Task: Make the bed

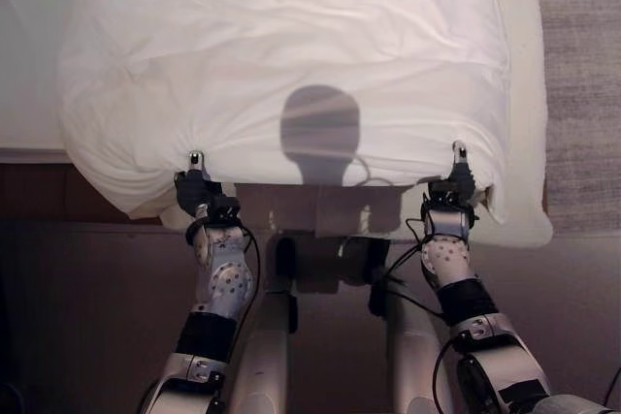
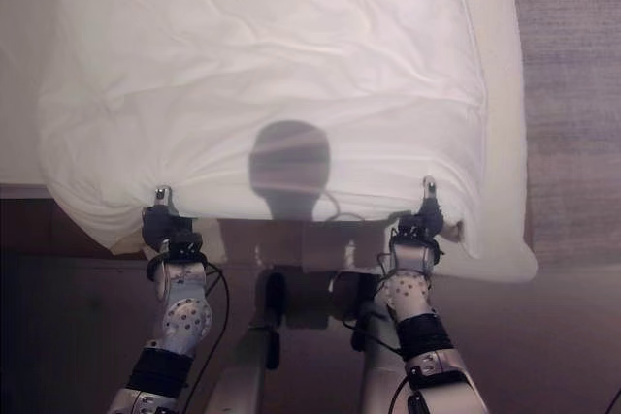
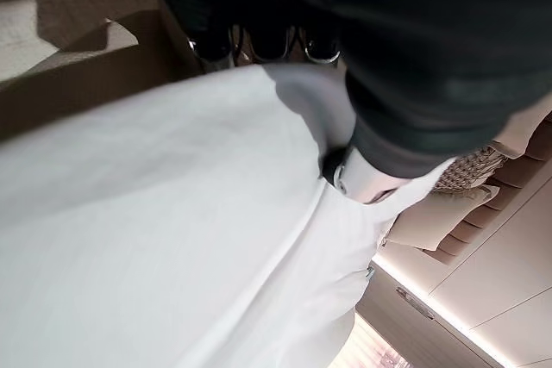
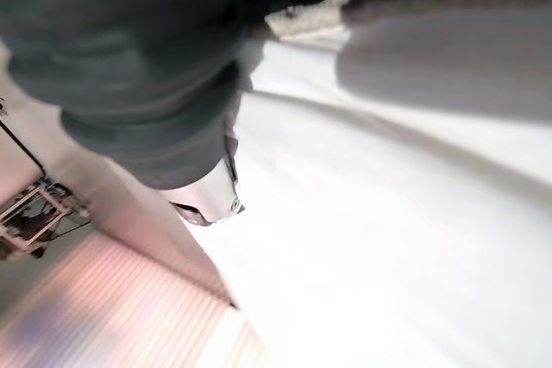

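On the bed: a white duvet (image 1: 291,55) is lying crumpled across the mattress (image 1: 519,94), its near edge reaching the foot of the bed, where both hands are meeting it.
Duvet: it is covering most of the bed's width, bulging and creased, with the fabric gathering into tight puckers at its two near corners; its near left corner is sagging down past the bed's edge.
Left hand (image 1: 196,186): it is gripping the duvet's near left corner, a thumb standing up over the top of the cloth while the fingers are tucking under the edge; in the left wrist view the white fabric is running out taut from beneath the dark cover (image 3: 414,58).
Right hand (image 1: 456,181): it is closing on the duvet's near right corner, thumb on top and fingers under the hem; in the right wrist view the cloth is stretching away from the hand's dark cover (image 4: 138,66).
Mattress: a bare white strip of it is showing along the right side of the duvet and at the near right corner, just beyond the right hand.
Bed frame (image 1: 39,191): a dark brown wooden edge is showing beneath the mattress on the left.
Carpet (image 1: 582,65): a grey-brown woven floor covering is lying to the right of the bed.
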You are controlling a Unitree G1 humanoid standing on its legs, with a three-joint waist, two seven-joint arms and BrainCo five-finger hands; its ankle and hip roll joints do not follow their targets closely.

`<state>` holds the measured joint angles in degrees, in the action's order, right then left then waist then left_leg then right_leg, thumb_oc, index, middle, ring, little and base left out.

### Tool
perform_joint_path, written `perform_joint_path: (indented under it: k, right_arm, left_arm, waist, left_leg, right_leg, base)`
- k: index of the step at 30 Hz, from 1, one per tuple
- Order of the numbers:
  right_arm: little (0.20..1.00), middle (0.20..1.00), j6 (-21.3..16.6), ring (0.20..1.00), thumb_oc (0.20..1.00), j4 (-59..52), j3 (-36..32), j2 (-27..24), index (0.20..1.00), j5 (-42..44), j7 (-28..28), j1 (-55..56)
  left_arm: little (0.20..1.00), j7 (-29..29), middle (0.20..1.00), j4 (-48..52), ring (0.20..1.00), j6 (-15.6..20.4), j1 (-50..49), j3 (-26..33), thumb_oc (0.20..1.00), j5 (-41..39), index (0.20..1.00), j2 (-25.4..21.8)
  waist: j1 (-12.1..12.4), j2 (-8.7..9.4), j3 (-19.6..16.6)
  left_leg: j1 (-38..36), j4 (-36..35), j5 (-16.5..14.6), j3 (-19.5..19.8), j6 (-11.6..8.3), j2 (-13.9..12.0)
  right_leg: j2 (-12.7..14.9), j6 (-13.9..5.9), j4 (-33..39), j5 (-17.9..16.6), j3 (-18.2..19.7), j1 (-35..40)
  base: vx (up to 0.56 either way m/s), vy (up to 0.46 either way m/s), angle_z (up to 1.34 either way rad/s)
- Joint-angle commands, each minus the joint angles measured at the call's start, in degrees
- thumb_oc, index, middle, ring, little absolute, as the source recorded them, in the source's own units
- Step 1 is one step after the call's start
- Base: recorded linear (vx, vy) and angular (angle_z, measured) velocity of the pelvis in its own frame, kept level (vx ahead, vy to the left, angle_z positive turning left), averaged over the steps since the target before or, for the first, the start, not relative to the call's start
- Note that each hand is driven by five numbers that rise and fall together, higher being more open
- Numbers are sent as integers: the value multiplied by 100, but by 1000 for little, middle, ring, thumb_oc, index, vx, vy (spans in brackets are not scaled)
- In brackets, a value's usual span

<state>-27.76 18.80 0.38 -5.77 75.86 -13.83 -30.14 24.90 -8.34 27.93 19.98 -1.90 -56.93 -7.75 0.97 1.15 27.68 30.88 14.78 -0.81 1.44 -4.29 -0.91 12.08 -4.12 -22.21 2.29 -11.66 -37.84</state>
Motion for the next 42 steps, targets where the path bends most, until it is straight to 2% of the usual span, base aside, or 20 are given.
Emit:
perform_joint_path:
  k: [1,2,3,4,14,17,21,22,23,24,25,26,27,28,29,30,31,35,37,42]
  right_arm:
    - [200,200,-1109,200,200,-587,-839,-478,200,-177,156,520]
    - [200,200,-1112,200,200,-618,-827,-467,200,-197,135,544]
    - [200,200,-1130,200,200,-703,-820,-454,200,-199,152,580]
    - [200,200,-1144,200,200,-780,-794,-450,200,-227,160,602]
    - [200,200,-1243,200,200,-1908,-570,-355,200,-476,285,948]
    - [200,200,-1212,200,200,-2172,-460,-393,200,-488,411,1007]
    - [200,200,-1094,200,200,-2573,-151,-515,200,-536,659,1036]
    - [200,200,-1093,200,200,-2579,-151,-516,200,-538,656,1038]
    - [200,200,-1080,200,200,-2793,32,-564,200,-586,735,1032]
    - [200,200,-1080,200,200,-2801,32,-565,200,-592,730,1039]
    - [200,200,-1056,200,200,-2929,171,-599,200,-587,813,1036]
    - [200,200,-1056,200,200,-2929,171,-599,200,-587,813,1037]
    - [200,200,-1045,200,200,-2994,271,-621,200,-621,815,1009]
    - [200,200,-1045,200,200,-3082,386,-623,200,-652,828,943]
    - [200,200,-1044,200,200,-3087,384,-622,200,-656,824,951]
    - [200,200,-1034,200,200,-3117,468,-623,200,-662,823,920]
    - [200,200,-1003,200,200,-3189,680,-620,200,-651,851,856]
    - [200,200,-987,200,200,-3188,841,-624,200,-610,864,776]
    - [200,200,-951,200,200,-3143,1057,-645,200,-520,910,674]
    - [200,200,-927,200,200,-3056,1327,-585,200,-225,1079,591]
  left_arm:
    - [385,160,385,-71,385,811,-280,1569,385,41,385,-594]
    - [583,144,583,-77,583,814,-290,1572,583,26,583,-596]
    - [947,135,947,-108,947,825,-317,1594,947,-18,947,-567]
    - [1000,132,1000,-136,1000,821,-345,1617,1000,-47,1000,-549]
    - [1000,-162,1000,-748,1000,717,-867,1828,1000,-633,1000,-322]
    - [1000,-356,1000,-1034,1000,605,-1058,1793,1000,-868,1000,-210]
    - [1000,-764,1000,-1644,1000,212,-1348,1411,1000,-1186,1000,-79]
    - [1000,-778,1000,-1652,1000,214,-1345,1411,1000,-1198,1000,-81]
    - [1000,-1034,1000,-1690,1000,-35,-1579,906,1000,-1207,1000,-14]
    - [1000,-1040,1000,-1689,1000,-34,-1585,902,1000,-1213,1000,-12]
    - [1000,-1279,1000,-1557,1000,-234,-1797,521,1000,-1269,1000,23]
    - [1000,-1279,1000,-1557,1000,-234,-1798,521,1000,-1269,1000,23]
    - [1000,-1383,1000,-1479,1000,-312,-1908,295,1000,-1363,1000,47]
    - [1000,-1606,1000,-1388,1000,-566,-2107,-192,1000,-1354,1000,-15]
    - [1000,-1607,1000,-1385,1000,-566,-2114,-198,1000,-1356,1000,-16]
    - [1000,-1723,1000,-1347,1000,-671,-2209,-441,1000,-1402,1000,-39]
    - [1000,-1954,1000,-1209,1000,-901,-2365,-970,1000,-1524,1000,-77]
    - [1000,-2118,1000,-1132,1000,-1110,-2441,-1389,1000,-1597,1000,-150]
    - [1000,-2430,1000,-1037,1000,-1446,-2442,-2008,1000,-1701,1000,-285]
    - [1000,-2817,1000,-1072,1000,-1782,-2035,-2568,1000,-1700,1000,-384]
  waist:
    - [13,-188,-687]
    - [8,-187,-696]
    - [4,-184,-696]
    - [8,-180,-697]
    - [32,-147,-658]
    - [45,-135,-625]
    - [63,-133,-523]
    - [61,-134,-530]
    - [57,-135,-472]
    - [57,-137,-487]
    - [62,-142,-446]
    - [62,-142,-457]
    - [58,-143,-418]
    - [48,-142,-375]
    - [53,-143,-375]
    - [50,-145,-358]
    - [39,-139,-335]
    - [27,-129,-321]
    - [1,-88,-306]
    - [-41,-2,-343]
  left_leg:
    - [391,96,52,-41,364,375]
    - [392,98,52,-41,364,376]
    - [394,95,53,-36,365,377]
    - [389,89,50,-35,365,378]
    - [318,36,69,-35,365,372]
    - [302,36,77,-34,365,372]
    - [227,26,68,-49,374,363]
    - [246,18,97,-49,376,365]
    - [212,15,89,-56,380,365]
    - [230,5,115,-56,383,367]
    - [207,-5,129,-61,395,365]
    - [217,-8,133,-61,395,365]
    - [190,7,115,-65,400,362]
    - [171,-9,130,-70,410,363]
    - [165,-11,129,-71,410,362]
    - [155,-20,136,-71,413,360]
    - [149,-24,143,-85,421,358]
    - [140,-14,144,-93,422,354]
    - [109,-18,139,-102,417,348]
    - [95,-21,126,-125,404,339]
  right_leg:
    - [-194,-275,204,-298,169,119]
    - [-193,-274,201,-297,169,117]
    - [-196,-275,200,-296,174,115]
    - [-200,-279,205,-294,175,117]
    - [-205,-282,281,-326,168,210]
    - [-205,-286,291,-341,172,236]
    - [-206,-292,291,-332,178,306]
    - [-205,-288,304,-359,178,290]
    - [-208,-292,301,-354,170,325]
    - [-207,-289,317,-380,169,310]
    - [-203,-293,331,-398,163,334]
    - [-203,-293,334,-402,163,324]
    - [-203,-297,316,-389,162,345]
    - [-208,-302,336,-411,162,369]
    - [-210,-302,339,-412,163,375]
    - [-213,-302,349,-419,165,380]
    - [-212,-309,371,-442,177,388]
    - [-212,-312,375,-454,178,395]
    - [-216,-315,380,-456,201,409]
    - [-221,-327,379,-456,221,408]
  base:
    - [0,0,0]
    - [0,0,0]
    - [0,0,0]
    - [0,0,0]
    - [0,0,0]
    - [0,0,0]
    - [0,0,0]
    - [0,0,0]
    - [0,0,0]
    - [0,0,0]
    - [0,0,0]
    - [0,0,0]
    - [0,0,0]
    - [0,0,0]
    - [0,0,0]
    - [-23,3,-4]
    - [0,0,0]
    - [0,0,0]
    - [0,0,0]
    - [0,0,0]
